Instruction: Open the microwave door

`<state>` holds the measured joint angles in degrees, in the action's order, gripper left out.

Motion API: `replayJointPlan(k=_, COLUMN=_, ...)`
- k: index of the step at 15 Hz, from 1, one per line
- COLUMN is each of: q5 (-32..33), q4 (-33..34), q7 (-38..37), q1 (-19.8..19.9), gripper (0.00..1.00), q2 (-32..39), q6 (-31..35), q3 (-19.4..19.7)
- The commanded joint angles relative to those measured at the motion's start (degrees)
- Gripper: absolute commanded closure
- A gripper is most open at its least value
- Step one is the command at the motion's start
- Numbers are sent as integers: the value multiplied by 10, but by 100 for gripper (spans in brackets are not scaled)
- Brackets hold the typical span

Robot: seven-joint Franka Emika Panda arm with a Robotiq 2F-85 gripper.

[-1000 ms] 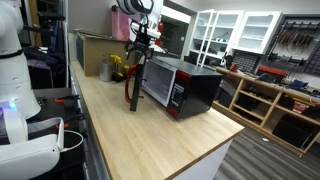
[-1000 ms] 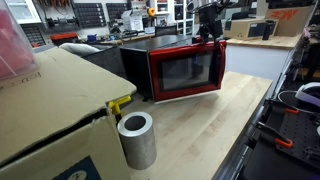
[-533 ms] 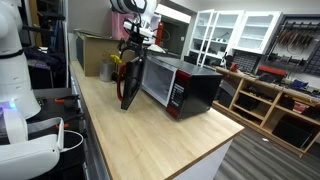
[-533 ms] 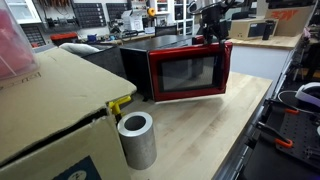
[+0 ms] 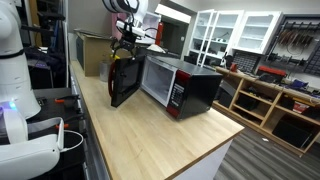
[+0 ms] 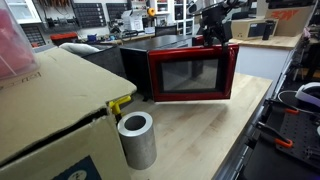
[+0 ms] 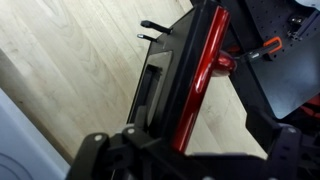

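Swinging wide from the microwave (image 5: 180,87), the microwave door (image 5: 124,82) looks nearly open; the claw (image 5: 127,44) does not grip it.

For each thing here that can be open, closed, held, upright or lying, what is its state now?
microwave door: swung wide open, hanging on its hinge.
microwave: standing on the wooden counter, its front uncovered.
gripper: at the door's top edge; the jaws are open and do not grip it.
cardboard box: flaps not fully shut.
grey cylinder: upright, open end up.
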<state>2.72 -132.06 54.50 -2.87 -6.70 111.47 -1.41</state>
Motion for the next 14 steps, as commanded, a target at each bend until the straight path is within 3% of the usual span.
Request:
replayJointPlan(k=1, q5=-12, q4=-32, q7=-6, q1=-14, gripper=0, q2=-43, q6=6, q3=-6)
replayJointPlan(k=8, q5=-18, q4=-24, q7=-39, q1=-52, gripper=0, q2=-46, q6=15, q3=-32)
replayJointPlan(k=14, q5=-17, q4=-69, q7=-36, q1=-64, gripper=0, q2=-60, q6=34, q3=-36)
